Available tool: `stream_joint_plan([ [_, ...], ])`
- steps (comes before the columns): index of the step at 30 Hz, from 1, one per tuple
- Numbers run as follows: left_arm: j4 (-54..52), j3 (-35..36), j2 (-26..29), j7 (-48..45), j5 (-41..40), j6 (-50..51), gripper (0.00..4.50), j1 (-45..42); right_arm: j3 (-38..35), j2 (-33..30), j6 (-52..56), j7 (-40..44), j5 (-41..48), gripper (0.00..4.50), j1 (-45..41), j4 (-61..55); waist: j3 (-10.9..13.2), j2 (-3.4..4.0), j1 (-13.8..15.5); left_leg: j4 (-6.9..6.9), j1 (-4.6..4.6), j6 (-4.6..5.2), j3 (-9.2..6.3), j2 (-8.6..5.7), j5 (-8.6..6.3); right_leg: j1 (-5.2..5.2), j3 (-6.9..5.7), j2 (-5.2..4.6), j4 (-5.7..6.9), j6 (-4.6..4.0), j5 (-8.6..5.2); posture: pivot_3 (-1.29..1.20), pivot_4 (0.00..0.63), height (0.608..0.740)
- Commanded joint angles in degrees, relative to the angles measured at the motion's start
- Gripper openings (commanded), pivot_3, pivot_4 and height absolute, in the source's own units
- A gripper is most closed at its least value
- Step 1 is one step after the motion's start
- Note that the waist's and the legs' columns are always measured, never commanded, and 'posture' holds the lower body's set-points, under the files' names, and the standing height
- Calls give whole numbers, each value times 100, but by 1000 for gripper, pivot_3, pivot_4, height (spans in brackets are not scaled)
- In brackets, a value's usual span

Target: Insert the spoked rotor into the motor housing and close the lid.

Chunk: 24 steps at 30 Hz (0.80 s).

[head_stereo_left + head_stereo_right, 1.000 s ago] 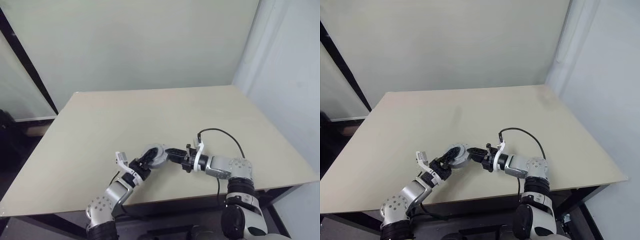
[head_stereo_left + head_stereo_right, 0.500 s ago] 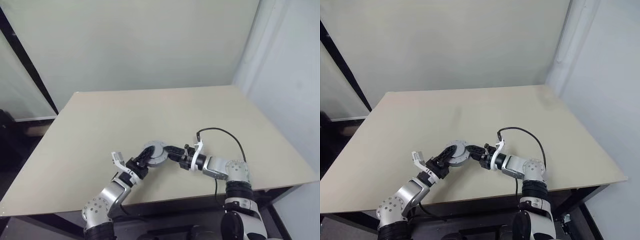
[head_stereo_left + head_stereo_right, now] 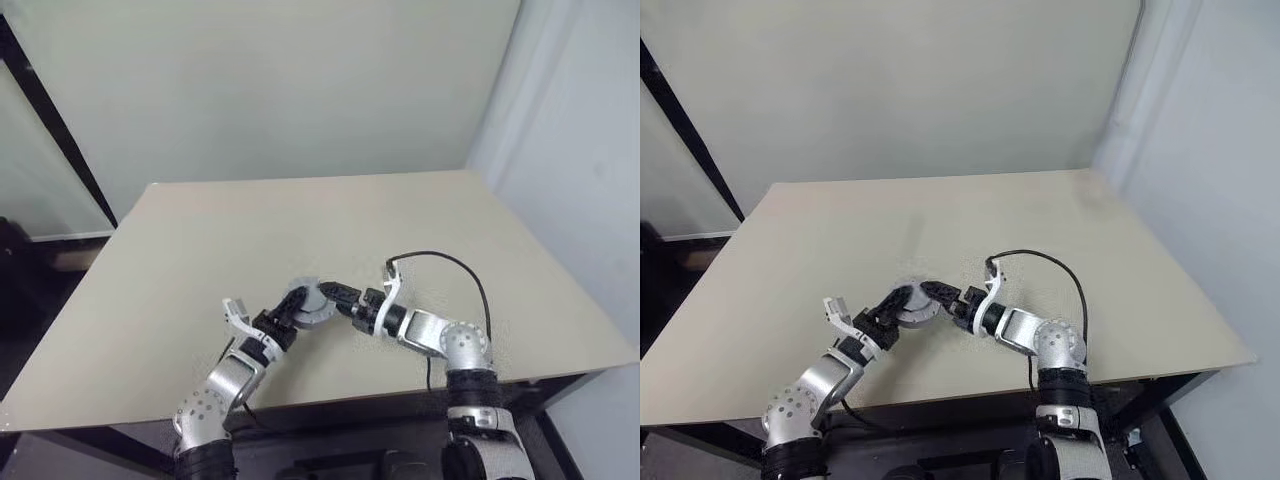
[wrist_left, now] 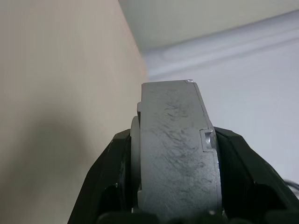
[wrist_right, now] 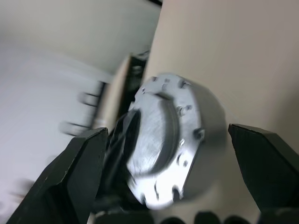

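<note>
A thick grey metal disc (image 3: pixel 308 303) hangs just above the near middle of the table, and my left gripper (image 4: pixel 173 135) is shut on its rim. The left wrist view shows it edge-on (image 4: pixel 175 158), with a thinner pale layer against one side. Its silvery face (image 5: pixel 163 140), notched at the rim like the lid, is turned toward my right gripper (image 5: pixel 167 131). That gripper is open wide, one finger on each side of the disc and clear of it. No copper windings show, so I cannot tell whether the motor housing is part of the disc. The spoked rotor is hidden.
The beige table (image 3: pixel 330 215) stretches bare beyond the arms. A black cable (image 3: pixel 450 262) loops up from my right wrist. A pale wall (image 3: pixel 580 170) stands close on the right, and a dark slanted frame (image 3: pixel 60 130) on the left.
My right gripper has opened wide and its wrist has rolled, with the fingers now off the disc. My left gripper has kept hold of the disc and shifted slightly left and away.
</note>
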Motion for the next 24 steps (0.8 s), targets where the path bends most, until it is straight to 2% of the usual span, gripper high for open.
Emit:
stream_joint_plan([
  [1,-47,-7,291,49,784,-835,2027,-327,849,-403,-985,627,-707,4500,97,-703,0,-1,-1,0,1,0,2,-1,0,0,2,0,0,0,0,0,0,740],
  [3,99,-54,407,120,1225,-1189,2026,-426,1191,-601,-1320,815,-995,4500,171,-818,2,-6,6,2,0,-1,3,-4,0,1,3,-3,0,0,0,0,0,740],
  [7,846,7,705,349,2368,-2386,2024,-818,2202,-1188,-2469,1178,-2140,4500,298,-888,11,-23,19,3,0,-3,2,-6,1,1,2,-3,1,-1,0,0,0,740],
  [10,1114,135,781,299,2461,-2603,2021,-1018,2589,-1366,-2985,1320,-2593,4500,363,-813,17,-34,39,2,-1,-4,2,-5,1,0,2,-2,0,0,0,0,0,740],
  [15,1315,37,900,98,2683,-2636,2019,-1097,2839,-1411,-3480,1431,-3001,4500,418,-679,24,-51,130,3,-10,-5,7,-6,0,-5,4,-6,-5,1,1,0,0,740],
  [24,1570,22,912,99,2992,-2572,2019,-1034,2842,-1371,-3573,1491,-3246,4500,469,-649,25,-61,165,13,-10,-5,7,-6,0,-3,2,-8,2,0,1,0,0,740],
])
